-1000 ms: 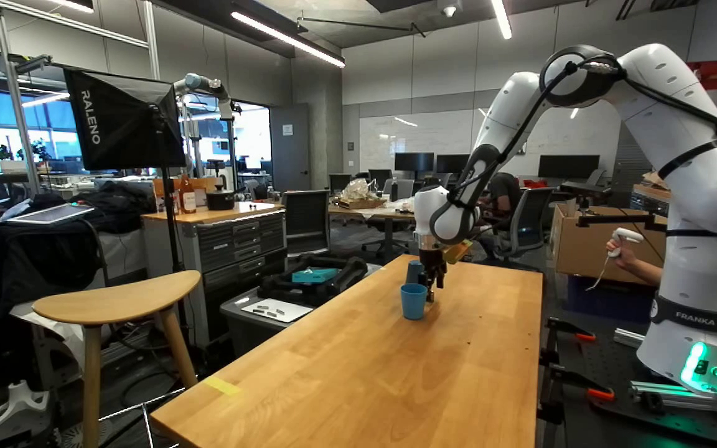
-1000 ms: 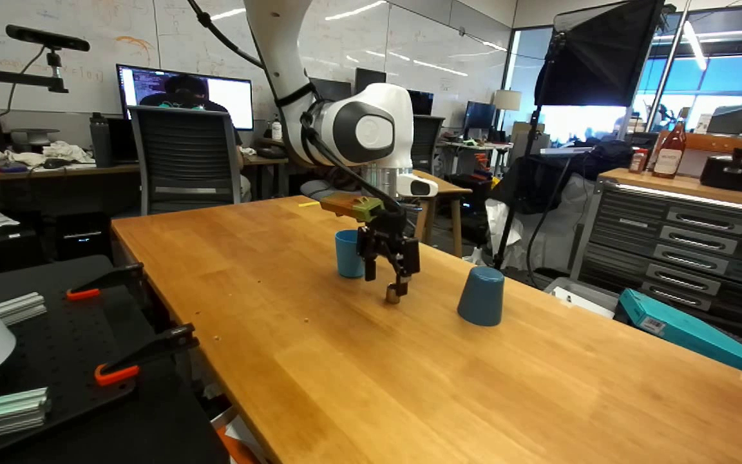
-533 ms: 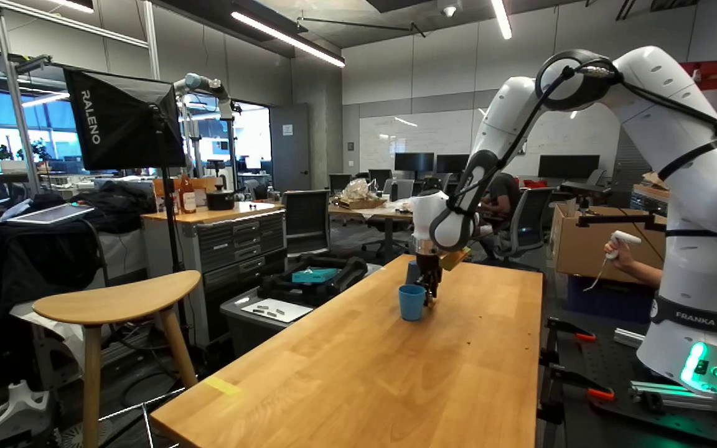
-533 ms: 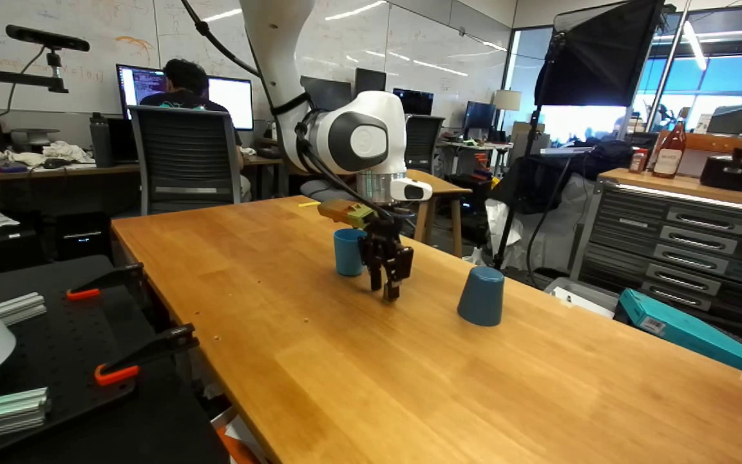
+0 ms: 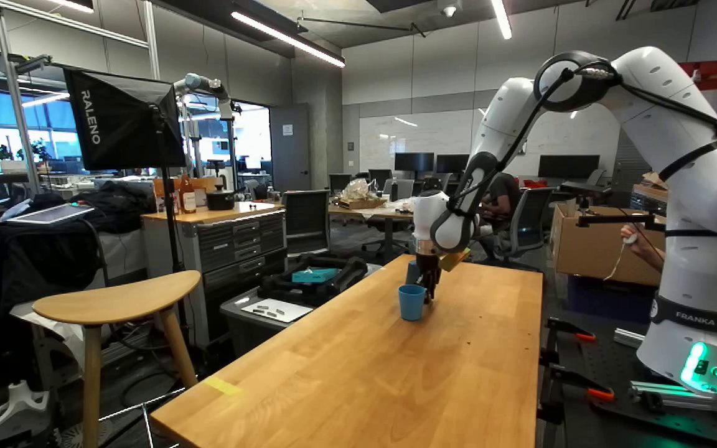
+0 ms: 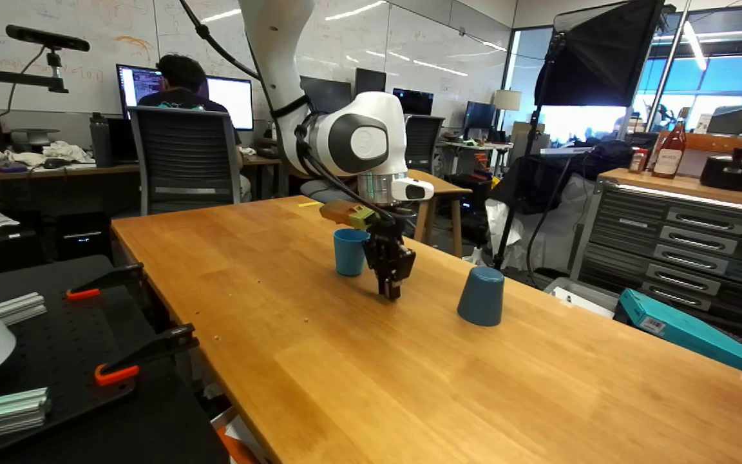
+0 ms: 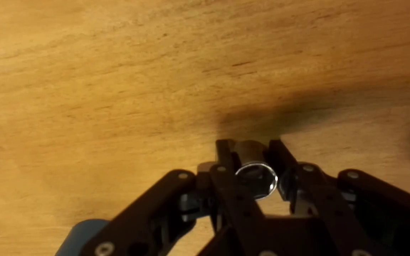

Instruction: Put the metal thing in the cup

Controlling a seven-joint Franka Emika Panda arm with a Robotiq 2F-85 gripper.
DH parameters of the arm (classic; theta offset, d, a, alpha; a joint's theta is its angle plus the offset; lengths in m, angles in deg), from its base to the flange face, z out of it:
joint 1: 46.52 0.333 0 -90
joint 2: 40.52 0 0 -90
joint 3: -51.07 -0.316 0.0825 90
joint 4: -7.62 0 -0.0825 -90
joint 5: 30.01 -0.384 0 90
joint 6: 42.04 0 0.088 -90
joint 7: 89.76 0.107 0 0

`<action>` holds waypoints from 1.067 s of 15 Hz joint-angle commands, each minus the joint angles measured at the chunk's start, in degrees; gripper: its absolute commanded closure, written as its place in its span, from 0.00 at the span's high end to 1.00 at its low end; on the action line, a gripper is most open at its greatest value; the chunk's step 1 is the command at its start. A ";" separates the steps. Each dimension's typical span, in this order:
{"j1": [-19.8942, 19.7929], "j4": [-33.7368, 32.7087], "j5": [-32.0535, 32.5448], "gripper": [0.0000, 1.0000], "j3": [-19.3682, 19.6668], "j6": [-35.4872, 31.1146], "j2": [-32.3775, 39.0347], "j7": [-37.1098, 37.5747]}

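The metal thing (image 7: 250, 153), a small short cylinder with a shiny round rim, stands between the black fingers (image 7: 279, 153) in the wrist view. They press close on both its sides. My gripper (image 6: 388, 295) points down with its tips at table height; in both exterior views the fingers hide the metal thing. Just beside the gripper, an upright blue cup (image 6: 347, 254) has its mouth up; whether the gripper's side touches it I cannot tell. In an exterior view this cup (image 5: 411, 303) partly covers the gripper.
A darker blue cup (image 6: 481, 298) sits upside down on the gripper's other side. Blue edges show at the lower left and right of the wrist view. The long wooden table (image 6: 358, 374) carries all this. A wooden stool (image 5: 119, 298) stands off its edge.
My gripper has come down around the metal thing, and its fingers have drawn together onto it. The upright cup has shifted very slightly.
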 commanded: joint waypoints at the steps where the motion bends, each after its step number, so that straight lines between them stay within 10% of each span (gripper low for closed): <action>1: -1.28 0.80 -1.28 0.10 -1.26 1.91 -3.44 -4.09; 16: -5.66 3.25 -17.07 0.10 -12.66 13.48 -15.82 -18.14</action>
